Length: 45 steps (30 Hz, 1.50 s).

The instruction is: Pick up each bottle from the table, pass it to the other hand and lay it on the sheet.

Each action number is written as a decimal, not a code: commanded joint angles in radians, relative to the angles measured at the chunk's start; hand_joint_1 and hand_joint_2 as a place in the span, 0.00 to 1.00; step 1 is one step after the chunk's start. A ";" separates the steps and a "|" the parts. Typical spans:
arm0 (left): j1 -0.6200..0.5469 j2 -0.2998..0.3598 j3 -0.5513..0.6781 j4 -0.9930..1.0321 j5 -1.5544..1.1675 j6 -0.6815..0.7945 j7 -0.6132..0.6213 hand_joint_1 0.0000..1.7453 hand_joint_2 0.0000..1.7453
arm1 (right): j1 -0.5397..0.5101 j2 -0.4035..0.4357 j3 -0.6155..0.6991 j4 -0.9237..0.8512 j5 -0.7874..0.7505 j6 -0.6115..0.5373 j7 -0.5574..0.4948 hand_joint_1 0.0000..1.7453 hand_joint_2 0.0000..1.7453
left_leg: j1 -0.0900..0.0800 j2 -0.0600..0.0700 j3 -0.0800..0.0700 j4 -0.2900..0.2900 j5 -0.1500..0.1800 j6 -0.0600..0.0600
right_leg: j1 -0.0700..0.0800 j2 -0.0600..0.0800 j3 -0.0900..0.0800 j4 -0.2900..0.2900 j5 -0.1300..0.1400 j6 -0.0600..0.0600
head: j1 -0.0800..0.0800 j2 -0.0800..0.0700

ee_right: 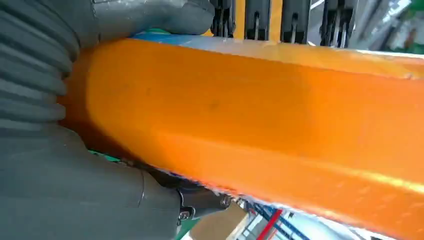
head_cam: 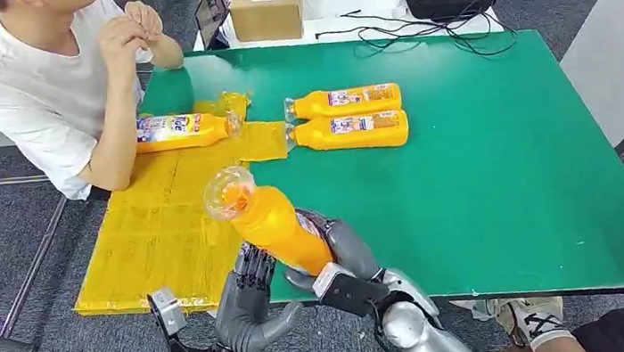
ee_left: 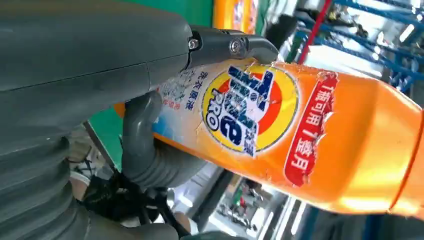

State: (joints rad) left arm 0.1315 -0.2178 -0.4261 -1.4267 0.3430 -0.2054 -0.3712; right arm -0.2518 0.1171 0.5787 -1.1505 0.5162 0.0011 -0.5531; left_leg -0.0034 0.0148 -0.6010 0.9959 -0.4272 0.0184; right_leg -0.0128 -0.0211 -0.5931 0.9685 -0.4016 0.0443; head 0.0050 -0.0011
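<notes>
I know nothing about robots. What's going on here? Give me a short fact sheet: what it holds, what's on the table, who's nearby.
Held item: orange bottle, tilted, cap end up and away from the robot
Right hand: grips the bottle
Left hand: open beside the bottle, not holding it yet; hand-over about to start
Yellow sheet: on the green table, one bottle lying on it
Off the sheet: two bottles lying side by side
Nearby: a person seated at the table's far left
</notes>
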 commanded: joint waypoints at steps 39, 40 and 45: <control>-0.137 -0.055 0.119 -0.035 0.111 0.042 0.013 1.00 1.00 | -0.025 0.059 0.270 0.192 0.048 -0.115 0.077 0.00 0.00 | 0.002 -0.004 0.003 0.000 -0.001 -0.002 | 0.001 -0.002 0.003 0.000 -0.002 -0.002 | 0.000 0.000; -0.139 -0.055 0.117 -0.036 0.110 0.042 0.014 1.00 1.00 | -0.024 0.058 0.265 0.188 0.047 -0.115 0.078 0.00 0.00 | 0.001 -0.003 0.002 0.000 -0.001 -0.001 | 0.001 -0.001 0.002 0.000 -0.002 -0.002 | 0.000 0.000; -0.152 -0.054 0.111 -0.024 0.065 0.095 0.009 1.00 1.00 | -0.007 0.053 0.223 0.158 0.053 -0.146 0.094 0.00 0.00 | 0.002 -0.004 0.003 0.000 -0.001 -0.001 | 0.001 -0.002 0.004 0.000 -0.002 -0.002 | 0.000 0.000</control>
State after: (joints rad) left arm 0.0803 -0.2651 -0.2835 -1.4538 0.4437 -0.1431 -0.3594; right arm -0.3083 0.1766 0.7820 -1.0124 0.5505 -0.1183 -0.4883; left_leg -0.0034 0.0167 -0.6008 0.9960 -0.4270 0.0182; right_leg -0.0128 -0.0196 -0.5945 0.9686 -0.4015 0.0441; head 0.0050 -0.0011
